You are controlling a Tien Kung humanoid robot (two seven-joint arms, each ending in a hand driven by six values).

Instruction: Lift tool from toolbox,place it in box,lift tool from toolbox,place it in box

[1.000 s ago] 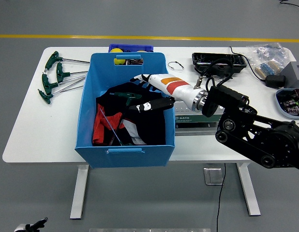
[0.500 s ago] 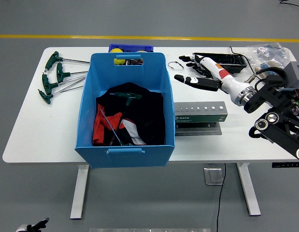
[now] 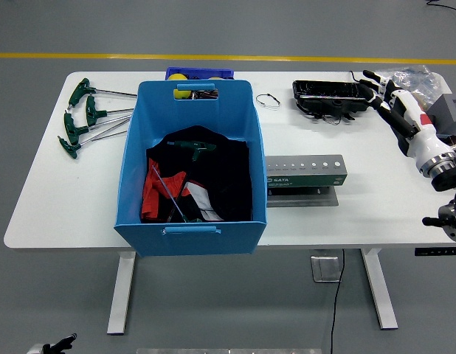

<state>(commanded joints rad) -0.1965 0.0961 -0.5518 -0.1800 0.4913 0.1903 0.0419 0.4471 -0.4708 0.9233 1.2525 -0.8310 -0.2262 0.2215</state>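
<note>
green toolbox (image 3: 306, 171) label reads "sata".

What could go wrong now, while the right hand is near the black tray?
The open right hand is close to the black tray and its loose cables, so a finger may catch one. The T-handle wrenches lie beyond the tall blue box; reaching them may bump its wall.

Empty right hand (image 3: 390, 99) beside black tray (image 3: 333, 94)
</note>
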